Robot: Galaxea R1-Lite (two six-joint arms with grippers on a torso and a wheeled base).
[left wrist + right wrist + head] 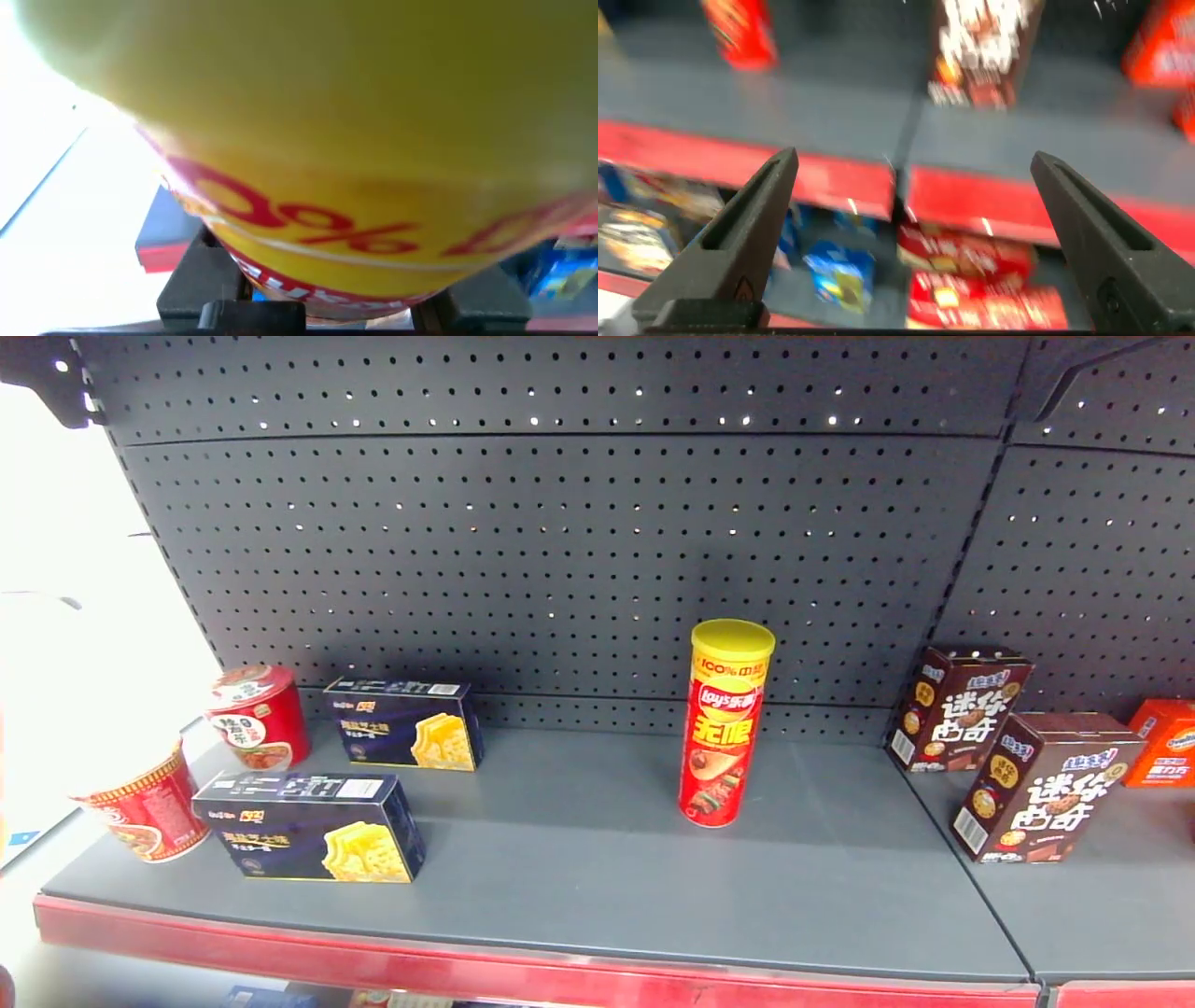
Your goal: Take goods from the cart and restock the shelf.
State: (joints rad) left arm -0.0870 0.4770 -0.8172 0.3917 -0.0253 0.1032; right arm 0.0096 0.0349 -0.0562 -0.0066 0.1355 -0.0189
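A chips can (355, 140) with a yellow lid and red body looms very close in the left wrist view. It sits between the dark fingers (201, 285) of my left gripper (327, 303), which is shut on it. Another chips can (726, 723) stands upright at the middle of the grey shelf (579, 868). My right gripper (915, 159) is open and holds nothing. It hangs in front of the shelf's red front edge (831, 177), with the standing can (738, 33) and a brown box (980, 56) beyond it.
Two dark blue cracker boxes (313, 828) (406, 723) and two red noodle cups (257, 714) (145, 807) stand on the shelf's left. Brown cookie boxes (957, 709) (1041, 789) and an orange box (1162, 742) stand on the right. A perforated black back panel (560, 551) rises behind. Goods (971, 271) lie on the lower shelf.
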